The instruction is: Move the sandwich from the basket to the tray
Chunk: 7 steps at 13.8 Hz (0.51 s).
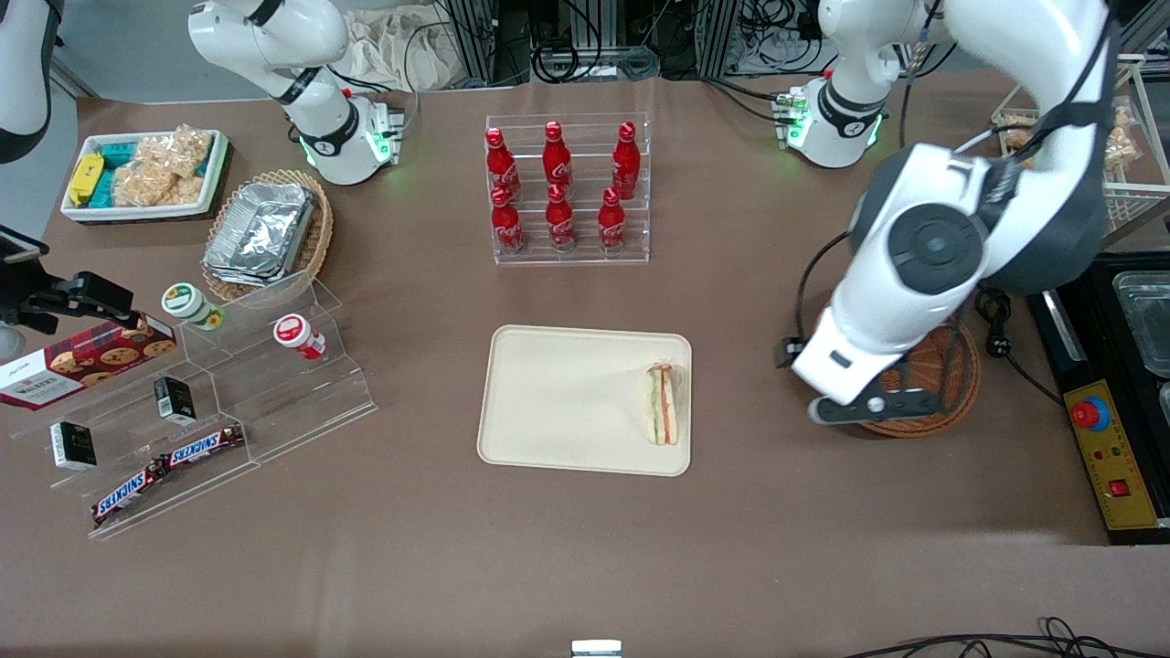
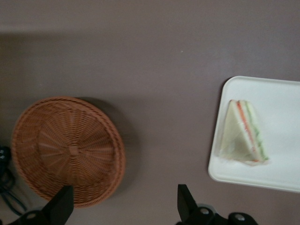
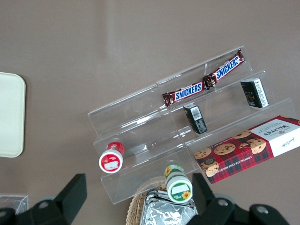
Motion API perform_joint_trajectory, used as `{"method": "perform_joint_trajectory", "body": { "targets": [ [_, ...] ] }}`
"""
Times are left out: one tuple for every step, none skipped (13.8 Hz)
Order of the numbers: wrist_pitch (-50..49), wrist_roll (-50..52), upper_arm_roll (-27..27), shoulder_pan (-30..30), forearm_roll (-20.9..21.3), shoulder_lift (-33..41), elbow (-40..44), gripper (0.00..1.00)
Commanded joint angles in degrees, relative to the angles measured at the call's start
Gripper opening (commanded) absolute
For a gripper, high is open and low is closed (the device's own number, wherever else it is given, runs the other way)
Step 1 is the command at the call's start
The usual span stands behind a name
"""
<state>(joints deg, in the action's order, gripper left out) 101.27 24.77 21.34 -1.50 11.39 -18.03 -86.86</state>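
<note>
1. The tool [image 2: 123, 206] hangs above the tabletop [image 1: 777, 548] with its two fingers [image 2: 184, 202] spread wide apart and nothing between them.
2. Directly under the tool lies the basket [image 2: 68, 150], round, reddish-brown wicker, with nothing in it; one finger shows over its rim.
3. Farther out from the tool, toward the parked arm's end, sits the tray [image 2: 276, 98].
4. The sandwich [image 2: 244, 133] lies on the tray, close to the tray edge nearest the tool, filling layers showing.
</note>
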Motion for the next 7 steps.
{"method": "perform_joint_trajectory", "body": {
  "targets": [
    [7.5,-6.3,0.2,4.4,-4.1,12.3,-16.3,0.99],
    [8.6,-9.5,0.1,5.6,-5.1,14.4,-18.7,0.99],
    [8.7,-12.0,0.0,7.2,-6.3,15.8,-20.0,0.99],
    [8.6,-14.4,0.0,8.5,-8.3,17.2,-20.9,0.99],
    [8.4,-17.2,-0.1,9.5,-10.1,18.1,-21.2,0.99],
    [7.9,-20.0,-0.2,11.1,-10.9,18.3,-20.8,0.99],
    [7.7,-23.2,-0.2,13.3,-12.3,18.3,-20.4,0.99]
  ]
}}
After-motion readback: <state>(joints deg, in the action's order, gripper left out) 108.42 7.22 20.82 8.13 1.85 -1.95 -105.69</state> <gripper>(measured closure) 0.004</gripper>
